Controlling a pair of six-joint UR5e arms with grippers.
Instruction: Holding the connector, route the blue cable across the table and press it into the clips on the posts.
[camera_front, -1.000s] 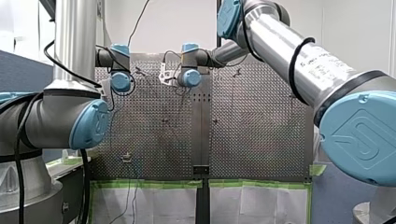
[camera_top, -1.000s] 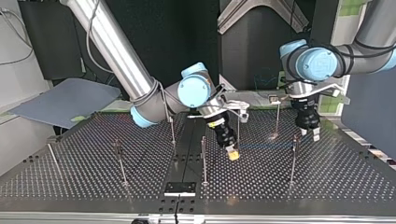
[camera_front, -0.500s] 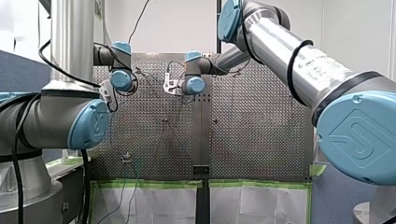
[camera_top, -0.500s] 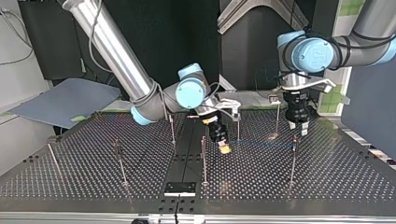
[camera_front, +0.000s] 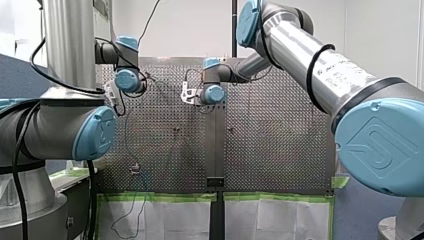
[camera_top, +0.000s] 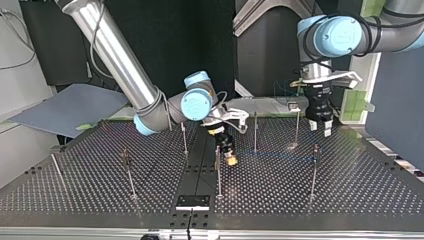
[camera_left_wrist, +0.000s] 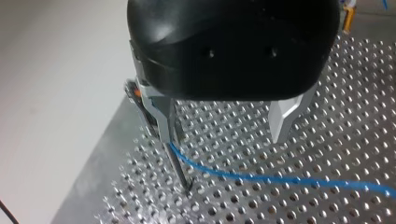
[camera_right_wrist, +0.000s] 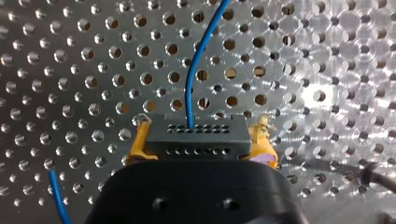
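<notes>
Front view: my left arm (camera_front: 70, 125) and my right arm (camera_front: 310, 60) are reaching toward the far end of the perforated table (camera_front: 275, 150); their jaws cannot be told there.

Top view: my right gripper (camera_top: 230, 160) is hanging low beside a middle post (camera_top: 218, 172), the blue cable (camera_top: 275, 156) running from it to another post (camera_top: 314, 170); my left gripper (camera_top: 320, 128) is hovering higher, fingers spread.

Left wrist view: metal fingers (camera_left_wrist: 282, 123) are standing apart, empty, the cable passing beneath, touching a thin post (camera_left_wrist: 180, 168).

Right wrist view: yellow pads (camera_right_wrist: 140, 142) are clamping the black connector (camera_right_wrist: 196, 135).
</notes>
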